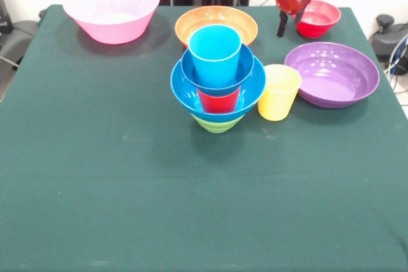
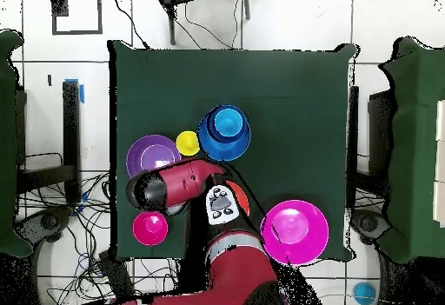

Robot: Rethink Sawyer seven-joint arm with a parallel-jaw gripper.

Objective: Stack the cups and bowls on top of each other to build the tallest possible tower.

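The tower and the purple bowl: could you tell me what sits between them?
The yellow cup stands between the tower and the purple bowl, clearest in the front view.

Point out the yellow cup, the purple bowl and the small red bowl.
yellow cup (image 1: 278,97), front view, on its outer side wall.
purple bowl (image 1: 331,81), front view, on its bare inner floor.
small red bowl (image 1: 319,20), front view, on its inside, right of the arm.
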